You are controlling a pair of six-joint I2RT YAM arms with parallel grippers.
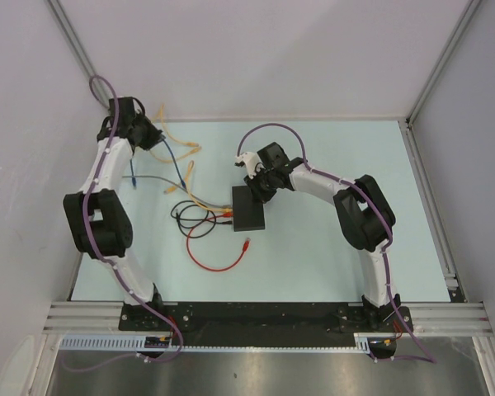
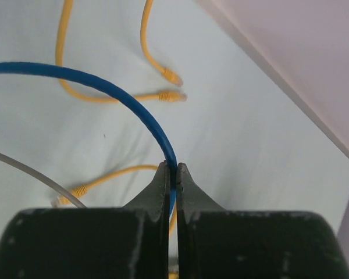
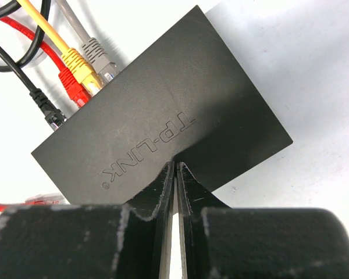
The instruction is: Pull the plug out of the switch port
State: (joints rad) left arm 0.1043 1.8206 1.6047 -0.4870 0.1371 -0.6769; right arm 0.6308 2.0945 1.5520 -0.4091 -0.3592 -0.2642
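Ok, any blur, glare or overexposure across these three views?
Top view: evenly lit and sharp, shadows faint. Left wrist: blue cable crisp at the fingers, yellow cables farther off slightly soft. Right wrist: switch lettering readable, plugs sharp, but the table is washed out to near white.

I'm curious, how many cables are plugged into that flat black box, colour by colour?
Plugged into the black box, seen from the right wrist:
black plug: 1
red plug: 1
yellow plug: 1
grey plug: 1
Total: 4
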